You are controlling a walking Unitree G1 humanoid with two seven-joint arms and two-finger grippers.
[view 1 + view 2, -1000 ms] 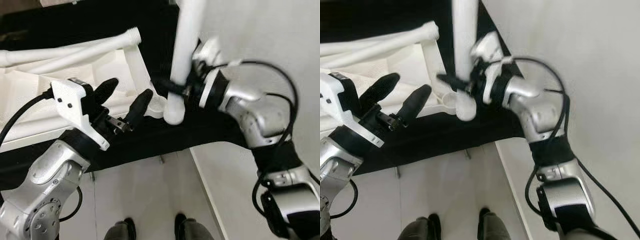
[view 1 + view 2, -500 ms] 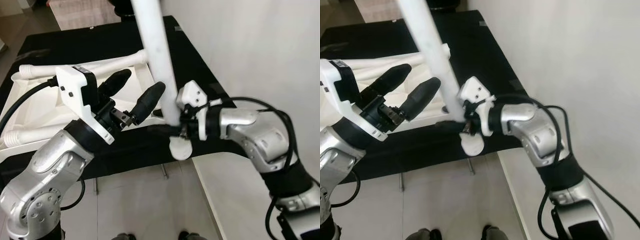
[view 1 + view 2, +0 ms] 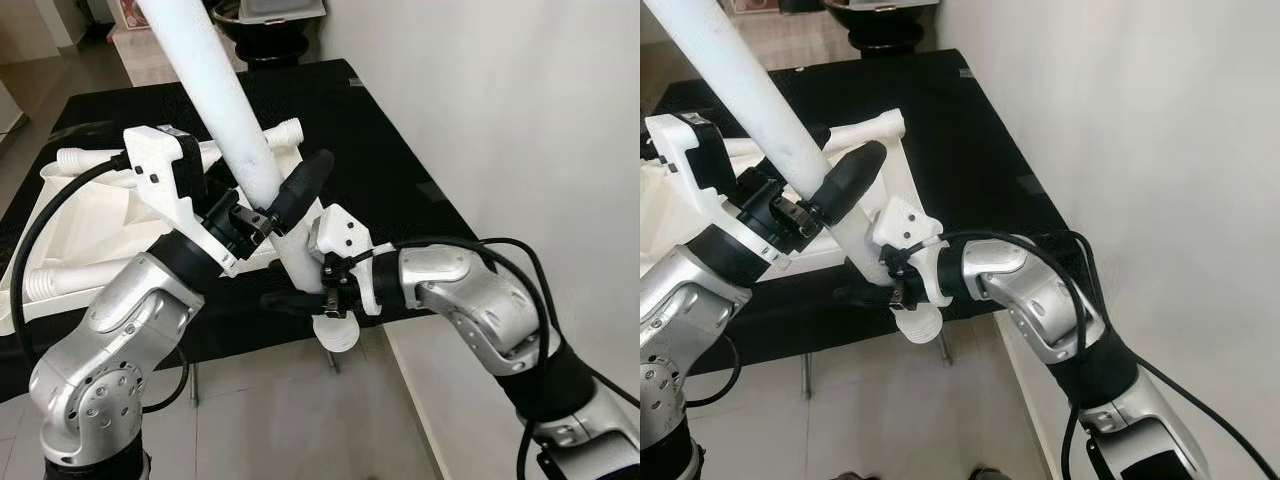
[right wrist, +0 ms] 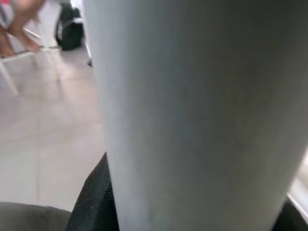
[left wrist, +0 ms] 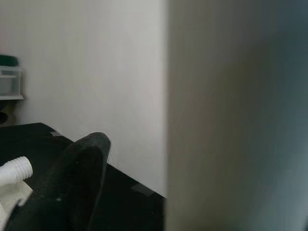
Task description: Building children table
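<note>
A long white table leg slants from the upper left down to its flanged end off the table's near edge. My right gripper is shut on it just above that end; the leg sits close against this wrist camera. My left gripper is open and straddles the leg higher up. One black finger shows on the leg's right side and the other is hidden behind it. The white upturned tabletop frame with loose threaded legs in it lies on the black table.
A white wall runs close along the right of the black table. Pale floor tiles lie below the table's near edge. A dark round vessel stands beyond the far end. In the right wrist view a person's bare legs show far off.
The camera has tipped up. My right gripper swung the leg from upright to slanting left and brought it between the left fingers. The left gripper's spread looks unchanged.
</note>
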